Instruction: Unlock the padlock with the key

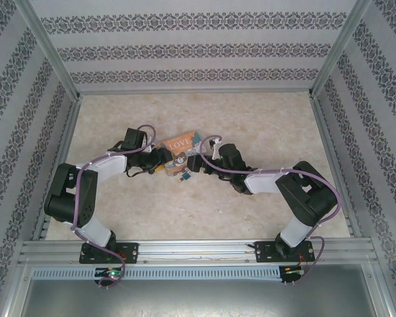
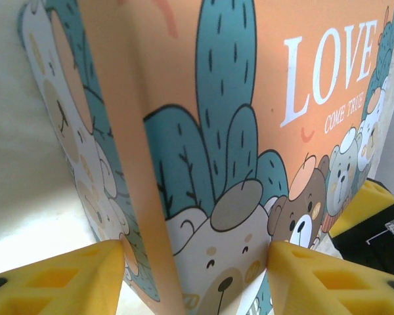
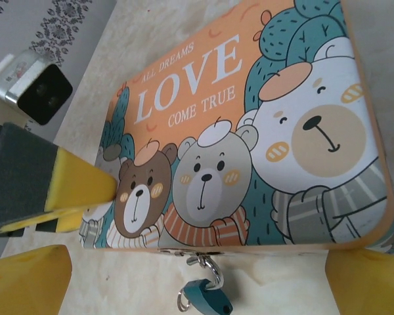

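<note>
The orange printed metal tin (image 3: 249, 131) looks smooth and satiny; the silvery metal shackle (image 3: 214, 268) on the small teal padlock (image 3: 207, 300) gleams; the marbled tabletop (image 1: 264, 125) is matt.

I'm looking at a pale, marbled beige table (image 1: 264, 125). One orange tin (image 1: 179, 144) lies on it, lid up, and I can read LOVE on the lid above cartoon bears and teal cacti. At the tin's front edge, a small teal padlock (image 3: 209, 300) is hooked by its silvery shackle through the tin's latch (image 3: 203, 259). Its body rests on the tabletop just beside that edge
</note>
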Robot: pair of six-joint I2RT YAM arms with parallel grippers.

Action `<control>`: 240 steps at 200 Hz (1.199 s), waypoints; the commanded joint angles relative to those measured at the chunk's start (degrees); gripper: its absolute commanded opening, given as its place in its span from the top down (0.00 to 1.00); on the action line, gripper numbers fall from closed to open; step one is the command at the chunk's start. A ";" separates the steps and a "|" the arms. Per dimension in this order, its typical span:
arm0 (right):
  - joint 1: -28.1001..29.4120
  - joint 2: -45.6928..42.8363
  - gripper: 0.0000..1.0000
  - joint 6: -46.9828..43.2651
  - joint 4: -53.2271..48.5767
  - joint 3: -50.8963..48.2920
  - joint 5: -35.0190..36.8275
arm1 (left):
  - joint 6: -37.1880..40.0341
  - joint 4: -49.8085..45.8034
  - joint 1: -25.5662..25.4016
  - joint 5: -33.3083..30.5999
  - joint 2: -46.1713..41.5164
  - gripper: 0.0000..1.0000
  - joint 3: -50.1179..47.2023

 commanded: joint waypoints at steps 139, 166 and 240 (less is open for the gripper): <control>-3.29 -10.09 0.11 4.08 0.86 -7.95 -7.86 | 9.68 -11.59 2.83 -6.00 -7.18 0.39 14.48; -0.90 -5.72 0.13 6.00 5.76 -7.40 -7.97 | 7.01 -9.26 2.76 -0.92 -3.12 0.42 16.35; 2.86 6.14 0.14 8.32 12.85 -2.43 -6.48 | 7.20 -9.51 1.99 9.09 4.79 0.46 20.40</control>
